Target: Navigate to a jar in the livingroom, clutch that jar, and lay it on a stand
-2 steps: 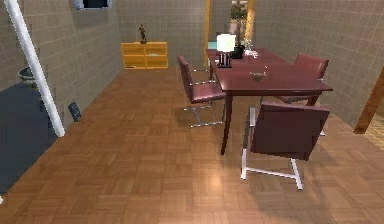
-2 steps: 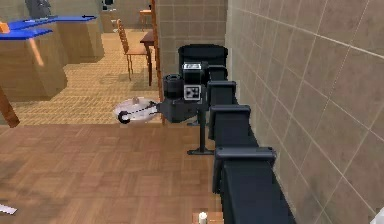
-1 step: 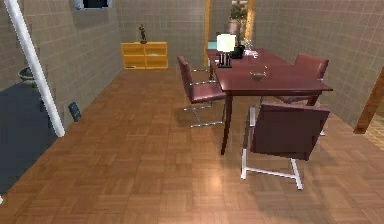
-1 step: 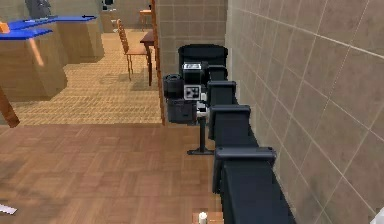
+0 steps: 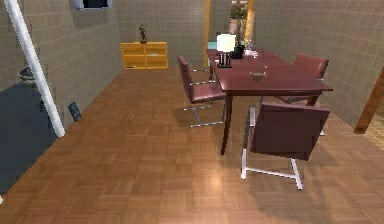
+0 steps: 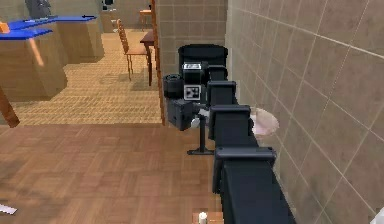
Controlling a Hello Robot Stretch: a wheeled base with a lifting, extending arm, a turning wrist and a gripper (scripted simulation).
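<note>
I count three maroon chairs (image 5: 287, 130) ahead, one dark red table (image 5: 290, 80) between them, one yellow cabinet (image 5: 145, 55) behind, and one wooden chair (image 6: 130, 50) off to my side.

Even, moderately bright indoor light, both views. White lamp (image 5: 226, 43) on desk (image 5: 275, 82) glows. Soft shadows under chairs (image 5: 288, 130) on wood floor (image 5: 130, 150). Tiled wall (image 6: 320, 80) evenly lit. White post (image 5: 38, 70) leans near forward view's left edge.
</note>
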